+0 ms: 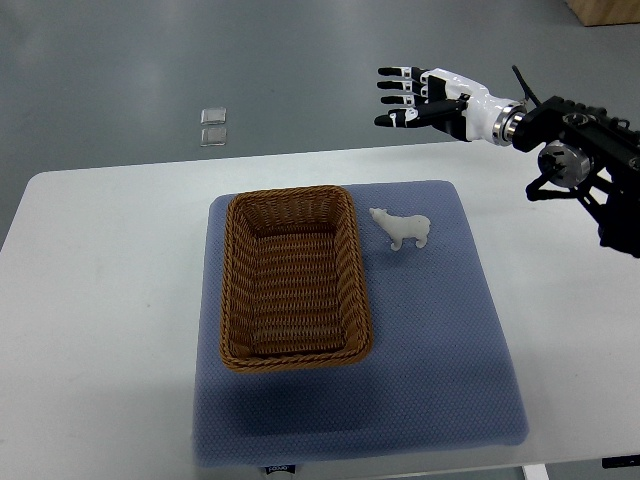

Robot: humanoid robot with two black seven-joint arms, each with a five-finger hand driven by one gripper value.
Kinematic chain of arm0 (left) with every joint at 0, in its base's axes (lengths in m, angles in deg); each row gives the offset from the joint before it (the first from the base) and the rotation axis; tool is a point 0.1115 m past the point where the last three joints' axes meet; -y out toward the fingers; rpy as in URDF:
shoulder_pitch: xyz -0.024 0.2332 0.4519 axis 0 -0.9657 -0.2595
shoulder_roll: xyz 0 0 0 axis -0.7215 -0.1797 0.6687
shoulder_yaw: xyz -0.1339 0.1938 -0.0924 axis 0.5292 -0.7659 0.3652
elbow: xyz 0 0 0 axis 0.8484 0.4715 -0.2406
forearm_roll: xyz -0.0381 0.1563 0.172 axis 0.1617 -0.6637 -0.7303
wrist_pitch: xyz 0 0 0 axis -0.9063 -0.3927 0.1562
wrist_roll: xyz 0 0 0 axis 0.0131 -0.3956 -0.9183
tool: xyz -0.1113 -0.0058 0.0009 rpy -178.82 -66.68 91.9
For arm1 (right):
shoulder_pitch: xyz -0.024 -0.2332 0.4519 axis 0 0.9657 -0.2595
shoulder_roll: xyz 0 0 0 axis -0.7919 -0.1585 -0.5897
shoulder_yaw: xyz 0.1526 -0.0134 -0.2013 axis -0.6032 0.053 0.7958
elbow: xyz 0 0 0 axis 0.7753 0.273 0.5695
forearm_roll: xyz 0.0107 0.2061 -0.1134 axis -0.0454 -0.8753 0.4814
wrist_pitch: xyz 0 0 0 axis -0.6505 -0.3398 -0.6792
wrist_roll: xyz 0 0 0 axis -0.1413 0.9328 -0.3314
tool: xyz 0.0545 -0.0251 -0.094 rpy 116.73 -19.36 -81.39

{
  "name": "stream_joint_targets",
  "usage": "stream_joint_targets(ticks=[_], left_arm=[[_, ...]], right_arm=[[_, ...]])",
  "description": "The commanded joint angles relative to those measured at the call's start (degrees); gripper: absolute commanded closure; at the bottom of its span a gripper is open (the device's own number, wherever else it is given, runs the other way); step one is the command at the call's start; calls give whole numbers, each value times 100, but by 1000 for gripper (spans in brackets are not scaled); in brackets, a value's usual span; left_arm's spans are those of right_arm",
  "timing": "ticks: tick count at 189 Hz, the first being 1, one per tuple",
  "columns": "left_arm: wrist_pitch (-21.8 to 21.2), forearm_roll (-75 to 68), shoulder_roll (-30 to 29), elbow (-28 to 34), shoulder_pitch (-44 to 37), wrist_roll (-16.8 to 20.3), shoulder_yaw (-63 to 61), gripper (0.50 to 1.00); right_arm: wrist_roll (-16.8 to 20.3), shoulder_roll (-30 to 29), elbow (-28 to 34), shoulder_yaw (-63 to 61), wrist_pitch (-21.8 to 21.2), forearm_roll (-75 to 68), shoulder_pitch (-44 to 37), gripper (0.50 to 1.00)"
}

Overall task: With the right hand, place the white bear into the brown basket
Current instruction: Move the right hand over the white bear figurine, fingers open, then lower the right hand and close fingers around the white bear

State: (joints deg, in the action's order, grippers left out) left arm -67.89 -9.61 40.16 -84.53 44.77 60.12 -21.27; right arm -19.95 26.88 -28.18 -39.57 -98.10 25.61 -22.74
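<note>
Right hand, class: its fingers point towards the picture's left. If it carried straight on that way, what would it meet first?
Nothing, as far as the picture shows. The right hand is open beyond the table's far edge, over grey floor. The white bear and brown basket lie nearer the camera, off that line. Depth is unclear.

Counter (100, 300): white, rounded corners, standing on a grey floor (120, 60).
Directly on the counter: a blue-grey mat (440, 350) — its near edge reaches the counter's near edge.
On the mat: a brown basket (292, 278) and a white bear (402, 229) — just beside each other, not touching.
</note>
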Motion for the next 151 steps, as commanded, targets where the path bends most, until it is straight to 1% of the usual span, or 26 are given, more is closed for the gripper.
stream_joint_targets(ticks=[1,19,35,39,46,56,63,88,108,151], left_arm=[[1,0,0,0,10,0,0,500],[1,0,0,0,19,0,0,500],[1,0,0,1,19,0,0,500],[1,0,0,9,19,0,0,500],[1,0,0,9,19,0,0,500],[1,0,0,1,19,0,0,500],[1,0,0,1,19,0,9,500],[1,-9,0,0,19,0,9,500],[1,0,0,0,19,0,9,500],[1,0,0,9,19,0,0,500]], right_arm=[[292,296,462,831,-420,1130,-694,574],[643,323,594,1788,-701,1773,-1362,574],[968,270,612,2764,-746,1905,-1828,574],[1004,261,621,2844,-746,1905,-1881,574],[1197,244,638,3116,-728,1861,-1987,574],[1452,209,656,3152,-719,1817,-2013,574],[1540,174,664,3152,-684,1808,-1996,574],[1566,103,664,3143,-614,1808,-1846,576],[1584,-46,664,3143,-368,1808,-1750,576],[1593,-266,656,3143,-104,1808,-1451,579]])
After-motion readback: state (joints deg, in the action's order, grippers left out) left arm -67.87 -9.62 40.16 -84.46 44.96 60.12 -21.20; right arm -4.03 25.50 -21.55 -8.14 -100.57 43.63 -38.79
